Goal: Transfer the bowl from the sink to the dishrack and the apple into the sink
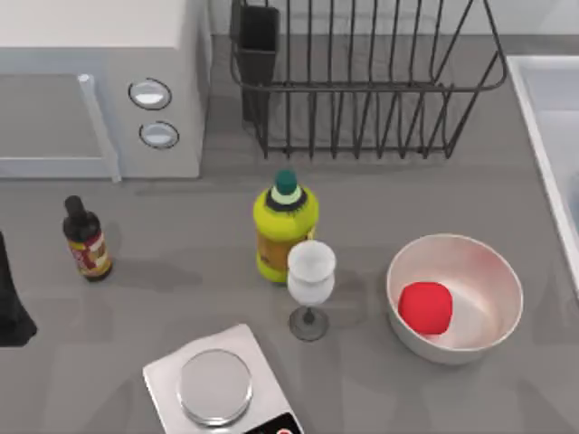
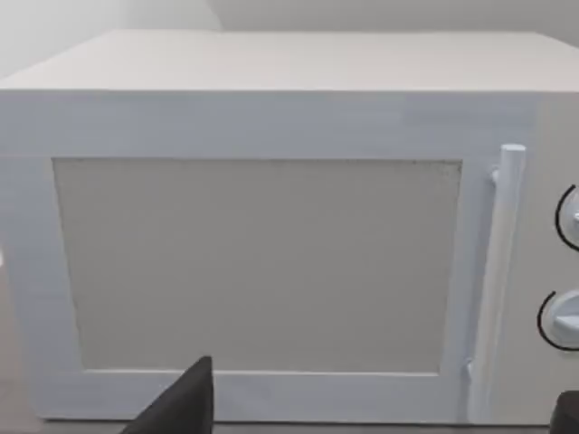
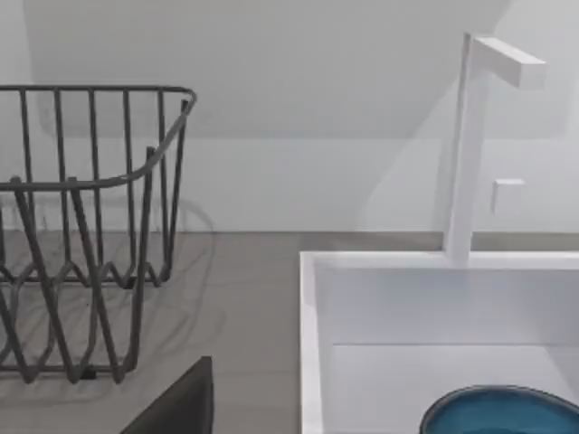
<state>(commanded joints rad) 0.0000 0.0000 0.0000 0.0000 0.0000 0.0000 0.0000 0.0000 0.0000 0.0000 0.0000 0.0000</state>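
The teal-blue bowl point(image 3: 502, 411) lies in the white sink point(image 3: 312, 344), below the faucet. My right gripper point(image 3: 373, 423) hovers open in front of the sink; one dark finger point(image 3: 176, 402) shows, between the sink and the dishrack point(image 3: 90, 181). From above, the black wire dishrack point(image 1: 362, 88) stands at the back and the sink point(image 1: 543, 108) at the right edge. The red apple point(image 1: 425, 306) rests inside a pale white bowl point(image 1: 493, 271) at the front right. My left gripper point(image 2: 375, 418) is open, facing the microwave door; part of that arm point(image 1: 11, 303) shows at the left edge.
A white microwave point(image 1: 99, 81) fills the back left. A yellow bottle with a green cap point(image 1: 285, 231) and a wine glass point(image 1: 310, 276) stand mid-table, a dark sauce bottle point(image 1: 86, 240) at left, a kitchen scale point(image 1: 215, 387) at the front. A black utensil cup point(image 1: 258, 41) sits at the rack's corner.
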